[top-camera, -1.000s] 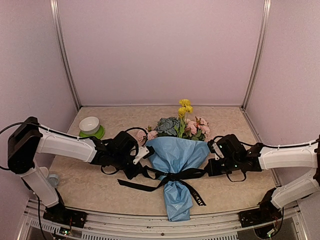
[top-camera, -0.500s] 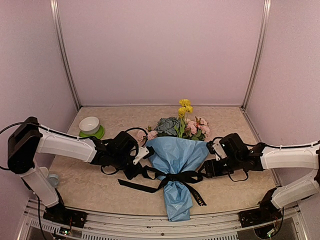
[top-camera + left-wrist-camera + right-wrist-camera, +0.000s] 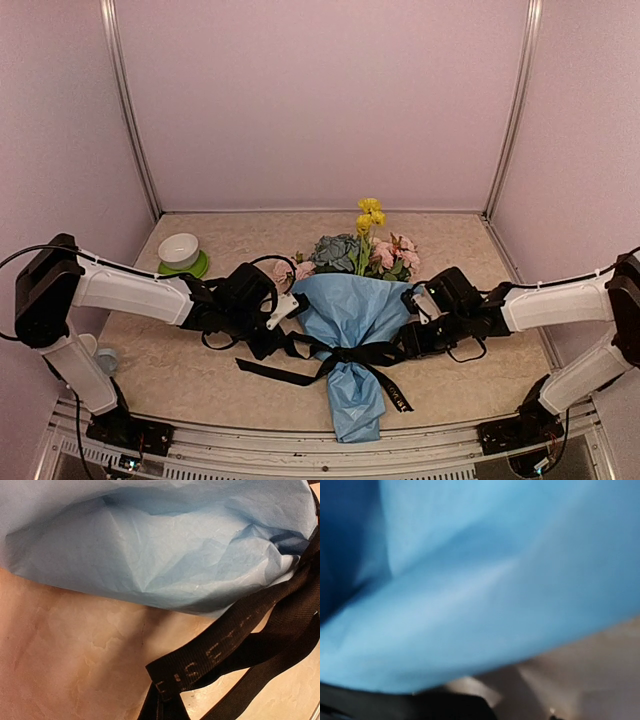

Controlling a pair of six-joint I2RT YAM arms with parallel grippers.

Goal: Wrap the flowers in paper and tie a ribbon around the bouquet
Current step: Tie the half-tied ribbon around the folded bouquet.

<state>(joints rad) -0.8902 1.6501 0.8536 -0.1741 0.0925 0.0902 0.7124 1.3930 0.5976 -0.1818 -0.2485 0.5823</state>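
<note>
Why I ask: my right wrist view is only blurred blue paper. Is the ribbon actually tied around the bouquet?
Observer: Yes. From the top view, the ribbon is knotted around the narrow lower part of the bouquet.
Operator: Where am I relative to that knot?
Observer: The right gripper sits at the bouquet's right edge, about level with the knot.
Operator: And the other arm?
Observer: The left gripper is at the opposite edge. It seems to be pinching the ribbon, since the left wrist view shows the lettered strands bunching toward it.
</note>
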